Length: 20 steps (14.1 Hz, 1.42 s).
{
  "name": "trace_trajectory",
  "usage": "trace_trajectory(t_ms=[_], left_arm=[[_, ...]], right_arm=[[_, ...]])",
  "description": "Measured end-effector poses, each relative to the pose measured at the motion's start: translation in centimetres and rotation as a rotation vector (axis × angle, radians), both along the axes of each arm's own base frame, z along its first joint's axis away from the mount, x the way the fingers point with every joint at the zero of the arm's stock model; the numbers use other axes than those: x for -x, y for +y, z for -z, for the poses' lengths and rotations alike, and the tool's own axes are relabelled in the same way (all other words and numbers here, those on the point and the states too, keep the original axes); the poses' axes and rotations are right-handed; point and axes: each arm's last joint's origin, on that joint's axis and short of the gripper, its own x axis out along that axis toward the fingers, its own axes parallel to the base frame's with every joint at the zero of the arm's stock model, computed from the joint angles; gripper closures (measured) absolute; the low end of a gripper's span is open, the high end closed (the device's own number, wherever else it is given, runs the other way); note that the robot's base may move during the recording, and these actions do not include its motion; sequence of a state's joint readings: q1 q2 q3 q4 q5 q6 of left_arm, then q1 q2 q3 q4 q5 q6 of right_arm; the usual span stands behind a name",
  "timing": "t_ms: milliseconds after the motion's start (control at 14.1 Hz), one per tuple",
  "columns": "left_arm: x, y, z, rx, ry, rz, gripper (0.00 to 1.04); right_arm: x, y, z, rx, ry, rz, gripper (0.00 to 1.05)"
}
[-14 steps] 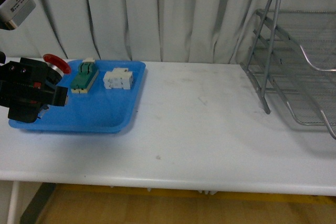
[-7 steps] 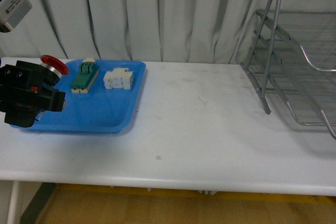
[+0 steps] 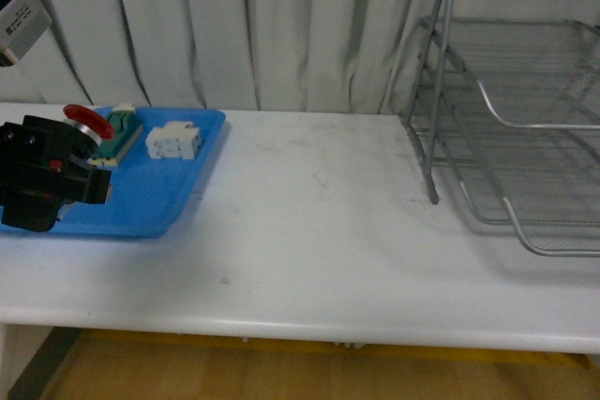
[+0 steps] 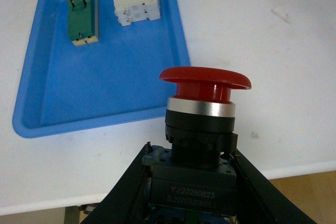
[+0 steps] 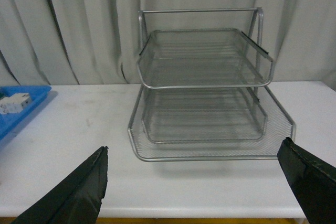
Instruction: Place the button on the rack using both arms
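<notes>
Red-cap button (image 4: 205, 85) clamped in left pincer (image 4: 190, 169) — btm hidden; right pincer (image 5: 193, 150) apart.

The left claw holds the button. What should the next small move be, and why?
Probably carry the button rightward toward the table middle: the left claw grips it at the far left, the wire rack stands far right, and the open right claw faces it.

Left tool (image 4: 191, 182) grips button (image 4: 205, 80) near blue tray (image 4: 105, 90).

The rack (image 3: 511, 124) is cut off rightward; the button (image 3: 82, 119) looks half-hidden.
</notes>
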State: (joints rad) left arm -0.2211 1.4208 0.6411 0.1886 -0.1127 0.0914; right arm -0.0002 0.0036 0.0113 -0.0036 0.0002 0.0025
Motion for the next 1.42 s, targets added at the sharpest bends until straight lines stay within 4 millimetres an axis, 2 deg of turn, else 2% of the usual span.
trace_trajectory(t_ms=[498, 640, 782, 853, 1137, 1351, 1422], left_arm=[[-0.1, -0.2, 0.3, -0.003, 0.007, 0.011, 0.68], [0.1, -1.1, 0.1, 0.003, 0.007, 0.051, 0.68], [-0.8, -2.2, -0.6, -0.006, -0.003, 0.07, 0.68], [-3.7, -6.3, -3.1, -0.003, -0.066, 0.169, 0.68], [-6.8, -13.7, -3.9, -0.021, -0.05, 0.378, 0.68], [-6.3, -17.3, -5.6, 0.001, -0.092, 0.513, 0.68], [-6.1, -18.4, -5.4, -0.001, -0.088, 0.541, 0.68]], right_arm=[[0.0, 0.0, 0.0, 0.0, -0.001, 0.0, 0.06], [0.0, 0.0, 0.0, 0.0, 0.002, 0.004, 0.06], [0.0, 0.0, 0.0, 0.0, 0.002, 0.003, 0.06], [0.0, 0.0, 0.0, 0.0, 0.0, 0.002, 0.06], [0.0, 0.0, 0.0, 0.0, 0.0, 0.002, 0.06], [0.0, 0.0, 0.0, 0.0, 0.0, 0.002, 0.06], [0.0, 0.0, 0.0, 0.0, 0.0, 0.002, 0.06]])
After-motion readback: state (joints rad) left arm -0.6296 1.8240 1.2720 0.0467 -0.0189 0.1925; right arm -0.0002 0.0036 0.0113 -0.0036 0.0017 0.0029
